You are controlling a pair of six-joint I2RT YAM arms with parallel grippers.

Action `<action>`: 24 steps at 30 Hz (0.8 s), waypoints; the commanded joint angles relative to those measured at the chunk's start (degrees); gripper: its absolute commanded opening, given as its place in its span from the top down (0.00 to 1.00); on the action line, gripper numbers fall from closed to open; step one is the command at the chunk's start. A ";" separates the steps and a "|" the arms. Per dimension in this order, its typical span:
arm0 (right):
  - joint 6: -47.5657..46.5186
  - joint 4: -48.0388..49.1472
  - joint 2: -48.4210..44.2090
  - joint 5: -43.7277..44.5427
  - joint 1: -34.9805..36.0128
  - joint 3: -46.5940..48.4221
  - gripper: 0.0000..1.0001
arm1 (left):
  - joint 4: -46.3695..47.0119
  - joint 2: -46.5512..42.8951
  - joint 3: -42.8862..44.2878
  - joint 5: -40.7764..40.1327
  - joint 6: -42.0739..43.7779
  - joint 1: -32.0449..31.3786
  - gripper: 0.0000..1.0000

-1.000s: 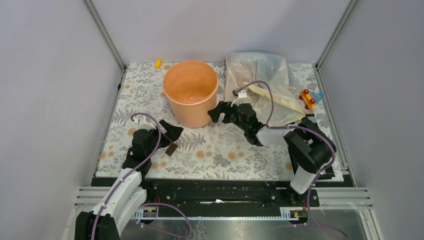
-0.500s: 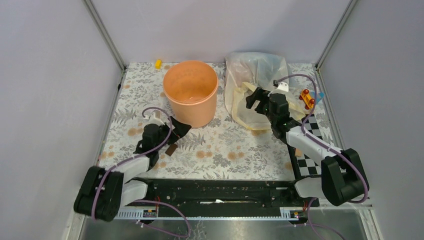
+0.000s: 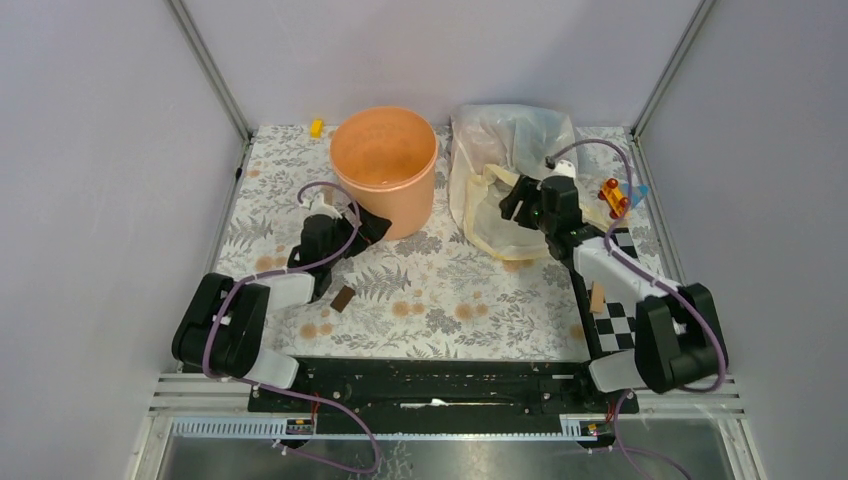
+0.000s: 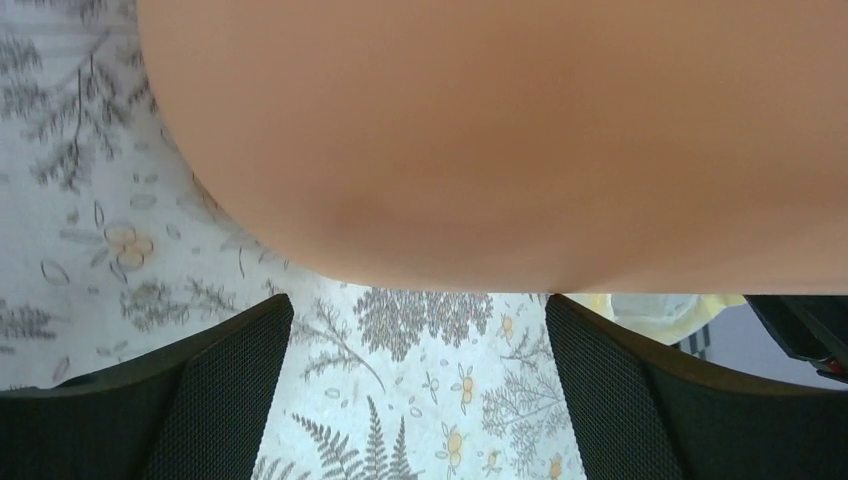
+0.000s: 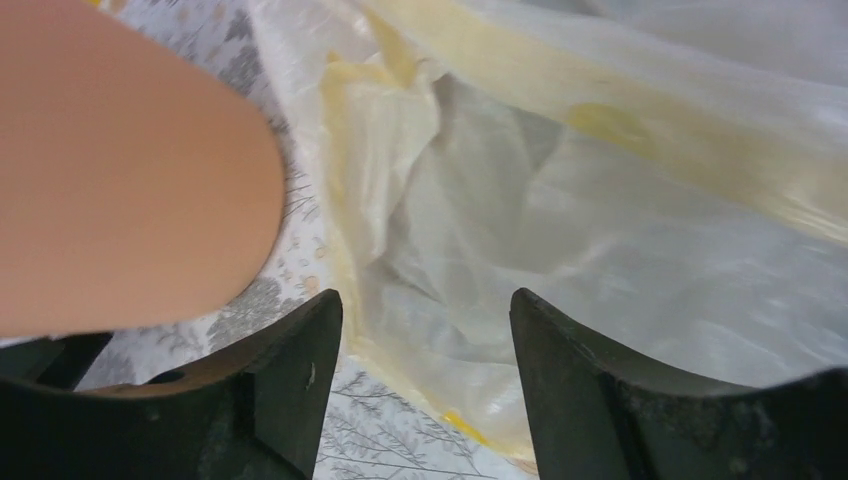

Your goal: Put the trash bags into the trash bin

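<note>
The peach-orange trash bin (image 3: pixel 384 165) stands upright at the back of the floral mat. It fills the top of the left wrist view (image 4: pixel 480 130) and the left of the right wrist view (image 5: pixel 120 170). My left gripper (image 3: pixel 368 227) is open and empty, its jaws (image 4: pixel 418 350) close against the bin's lower front wall. My right gripper (image 3: pixel 513 200) is open and empty, just above the pale yellow bag (image 5: pixel 390 150) and the clear whitish bag (image 5: pixel 620 260). No pink trash bag shows in any view.
The pale yellow and clear bags (image 3: pixel 510 170) lie heaped right of the bin. A red and yellow toy (image 3: pixel 613 196) sits at the right edge, a small yellow object (image 3: pixel 316 127) at the back left. A brown block (image 3: pixel 343 298), a tan block (image 3: pixel 597 297) and a checkerboard (image 3: pixel 625 322) lie nearer.
My left gripper has moved forward to the bin's base, and the bin has shifted back a little. My right gripper swung from beside the bin to over the bag heap.
</note>
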 commanded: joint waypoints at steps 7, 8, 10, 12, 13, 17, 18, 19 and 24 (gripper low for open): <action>-7.91 -6.11 17.43 -7.42 8.18 16.42 0.33 | -8.93 0.48 12.63 -3.58 10.99 0.61 0.01; -7.89 -6.15 18.64 -7.55 8.45 17.17 0.32 | -9.67 0.03 12.75 -3.81 11.22 0.63 0.01; -8.32 -6.80 21.28 -6.81 8.85 19.12 0.33 | -9.44 -1.86 11.29 -3.68 10.37 0.24 0.01; -9.07 -7.37 23.89 -5.92 9.34 20.56 0.35 | -9.76 -4.97 9.12 -3.64 9.38 -0.82 0.01; -9.23 -7.33 24.97 -5.60 9.57 20.86 0.38 | -10.35 -6.54 8.24 -3.69 9.08 -1.55 0.01; -10.08 -7.83 27.76 -7.32 10.16 21.16 0.61 | -14.99 -11.91 6.55 -4.53 8.88 -5.66 0.01; -10.35 -7.93 27.68 -7.38 10.53 20.84 0.70 | -16.01 -13.10 6.30 -4.68 9.04 -6.68 0.01; -10.30 -8.33 27.26 -7.03 10.88 20.26 0.83 | -17.26 -14.23 6.34 -4.59 9.19 -7.60 0.01; -10.39 -11.05 19.62 -8.68 13.54 15.22 1.00 | -22.22 -17.70 8.00 -0.02 10.13 -9.71 0.02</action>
